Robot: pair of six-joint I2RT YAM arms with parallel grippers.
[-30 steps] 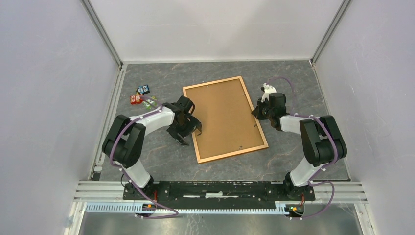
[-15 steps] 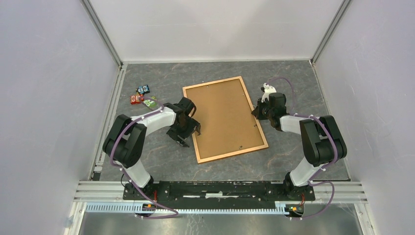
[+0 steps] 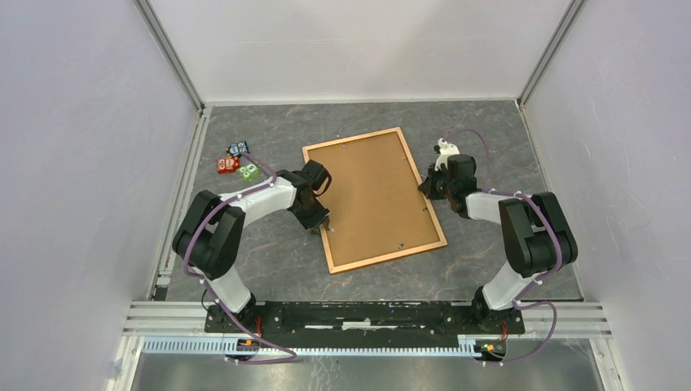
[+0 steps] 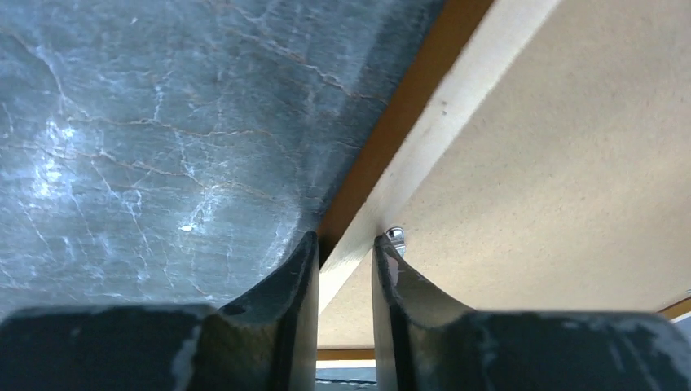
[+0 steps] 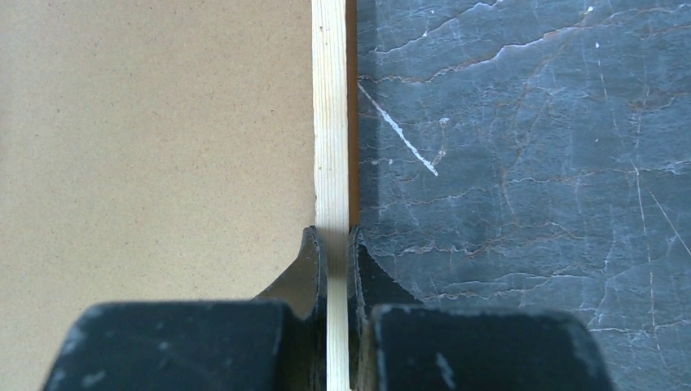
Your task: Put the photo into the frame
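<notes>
Counter [image 3: 269, 261] centre, the frame [image 3: 375, 195] is lying back-up, photo not showing. The left hand [image 3: 320, 226], gaping a second ago, is now pinching its nine-o'clock rail; the right hand [image 3: 424, 188] is staying clamped at three o'clock. Two-handed flip looking likely.

The dark grey, marble-veined counter [image 3: 489, 138] carries a thin light-brown wooden rectangular picture frame [image 3: 375, 195] near its middle. The frame lies with its plain brown fibreboard back up and is turned at a slant to the counter's edges. Well apart from it, near the counter's left edge, sits a tight cluster of small red, blue and green blocks [image 3: 237, 161].
</notes>
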